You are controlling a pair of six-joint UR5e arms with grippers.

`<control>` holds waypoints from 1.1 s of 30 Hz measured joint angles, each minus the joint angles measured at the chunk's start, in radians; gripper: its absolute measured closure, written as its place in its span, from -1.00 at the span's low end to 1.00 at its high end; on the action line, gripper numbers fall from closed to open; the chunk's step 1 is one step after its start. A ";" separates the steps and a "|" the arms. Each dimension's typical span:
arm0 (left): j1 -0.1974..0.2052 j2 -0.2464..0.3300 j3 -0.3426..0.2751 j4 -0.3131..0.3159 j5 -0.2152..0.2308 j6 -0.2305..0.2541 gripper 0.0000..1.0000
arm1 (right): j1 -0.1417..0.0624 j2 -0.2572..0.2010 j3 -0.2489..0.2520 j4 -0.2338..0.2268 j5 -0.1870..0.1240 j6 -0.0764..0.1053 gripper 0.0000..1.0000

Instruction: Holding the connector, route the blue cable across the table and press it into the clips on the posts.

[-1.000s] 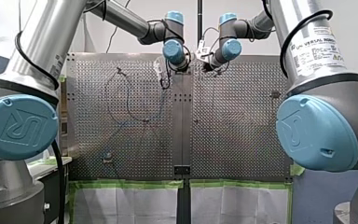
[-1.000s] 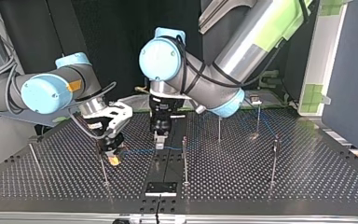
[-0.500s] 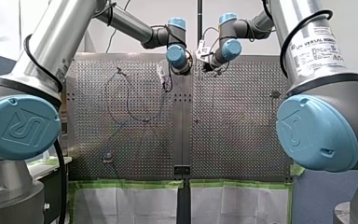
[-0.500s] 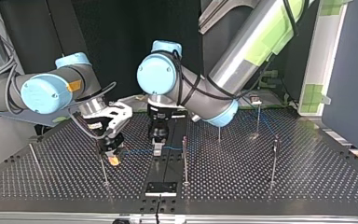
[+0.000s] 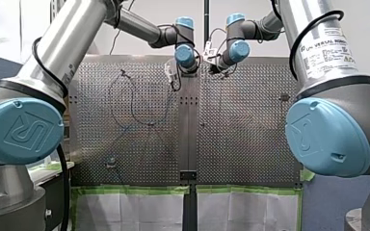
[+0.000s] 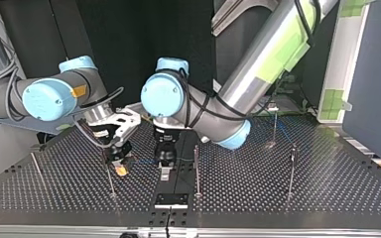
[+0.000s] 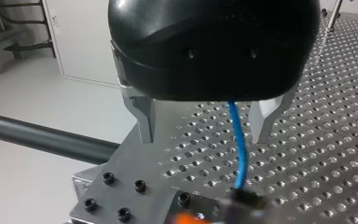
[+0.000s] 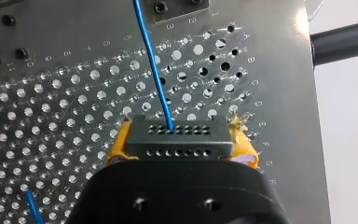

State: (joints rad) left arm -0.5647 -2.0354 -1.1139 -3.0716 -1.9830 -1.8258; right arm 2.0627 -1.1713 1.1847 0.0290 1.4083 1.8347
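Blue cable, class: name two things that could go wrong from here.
1. The blue cable runs loose between the open jaws of my left gripper, so it might slip out sideways.
2. My right gripper holds the connector; a hard pull may tear the thin cable from it.

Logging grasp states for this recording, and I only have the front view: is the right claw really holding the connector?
Observer: Yes. The right wrist view shows the right claw shut on the black connector, yellow pads at its two ends.
Operator: And the other arm?
Observer: The left claw is open. In the left wrist view its metal fingers stand apart, with the blue cable running between them.
Operator: Is the cable in the connector?
Observer: Yes, in the right wrist view it enters one of the connector's small holes.
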 joint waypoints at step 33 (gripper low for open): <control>0.016 -0.109 0.087 -0.052 -0.099 -0.002 -0.05 | -0.004 0.000 0.000 0.000 0.000 -0.001 1.00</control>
State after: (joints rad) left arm -0.5486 -2.1441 -1.0269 -3.1238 -2.0815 -1.8280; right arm 2.0586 -1.1713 1.1847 0.0290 1.4083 1.8340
